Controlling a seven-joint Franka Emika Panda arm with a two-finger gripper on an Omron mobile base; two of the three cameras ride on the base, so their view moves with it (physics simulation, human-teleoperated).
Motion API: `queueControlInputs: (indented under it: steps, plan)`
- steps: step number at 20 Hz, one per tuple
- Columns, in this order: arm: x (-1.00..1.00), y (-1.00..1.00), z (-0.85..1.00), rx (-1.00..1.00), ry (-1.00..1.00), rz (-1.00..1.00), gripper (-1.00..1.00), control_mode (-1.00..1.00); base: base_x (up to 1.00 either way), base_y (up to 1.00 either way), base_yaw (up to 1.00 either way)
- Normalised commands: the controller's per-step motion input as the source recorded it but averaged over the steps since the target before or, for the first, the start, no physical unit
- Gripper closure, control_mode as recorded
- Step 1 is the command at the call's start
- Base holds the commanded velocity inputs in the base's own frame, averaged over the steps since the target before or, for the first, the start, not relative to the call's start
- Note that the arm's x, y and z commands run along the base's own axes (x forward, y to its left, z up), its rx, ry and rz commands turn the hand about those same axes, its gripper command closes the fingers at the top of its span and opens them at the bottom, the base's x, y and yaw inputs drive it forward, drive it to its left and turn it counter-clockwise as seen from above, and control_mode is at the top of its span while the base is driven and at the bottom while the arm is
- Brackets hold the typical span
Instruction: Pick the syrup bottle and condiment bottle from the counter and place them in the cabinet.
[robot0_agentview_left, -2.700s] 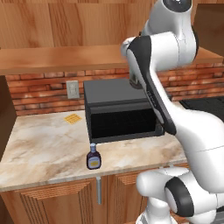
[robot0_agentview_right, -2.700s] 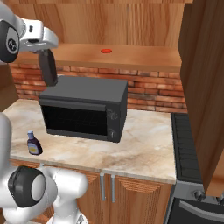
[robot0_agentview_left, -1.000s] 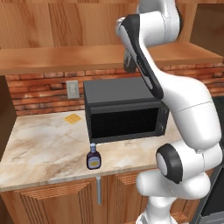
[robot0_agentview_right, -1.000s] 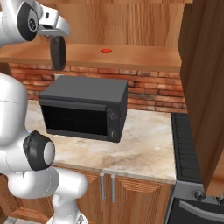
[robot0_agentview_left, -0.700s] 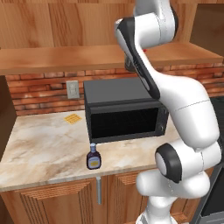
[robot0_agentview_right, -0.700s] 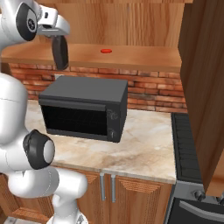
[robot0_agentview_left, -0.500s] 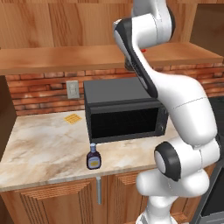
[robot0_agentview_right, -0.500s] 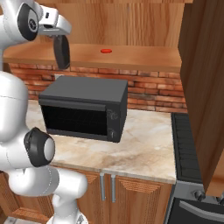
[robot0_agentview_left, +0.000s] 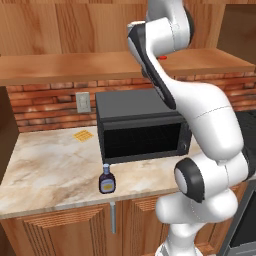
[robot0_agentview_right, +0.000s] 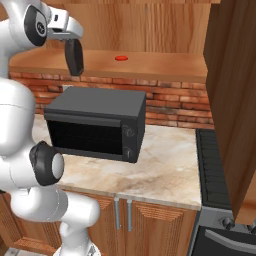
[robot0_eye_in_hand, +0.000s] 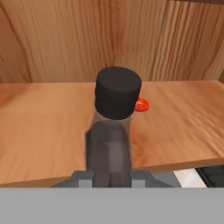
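Syrup bottle (robot0_agentview_right: 74, 56) rising in pinching gripper (robot0_eye_in_hand: 110, 175), now nearing cabinet (robot0_eye_in_hand: 43, 127) shelf ahead of hand; condiment bottle (robot0_agentview_left: 106, 180) waiting far below.

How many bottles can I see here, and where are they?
2. The syrup bottle is held in the gripper, up at the cabinet shelf. The condiment bottle stands on the counter in front of the microwave. Others may be hidden.

two bottles (robot0_agentview_left: 106, 180) (robot0_agentview_right: 75, 57), one microwave (robot0_agentview_left: 141, 125)
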Motion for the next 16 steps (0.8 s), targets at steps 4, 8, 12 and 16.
queueControlInputs:
  steps: [4, 8, 12, 16]
  plan:
    - [0.22, 0.0, 0.0, 0.0, -0.04, -0.02, 1.0, -1.0, 0.0, 0.0, 0.0]
    - [0.34, 0.0, -0.01, 0.0, -0.01, -0.01, 1.0, -1.0, 0.0, 0.0, 0.0]
    - [0.35, 0.0, -0.03, 0.0, 0.0, -0.01, 1.0, -1.0, 0.0, 0.0, 0.0]
    - [0.29, 0.0, -0.05, 0.0, -0.01, -0.01, 1.0, -1.0, 0.0, 0.0, 0.0]
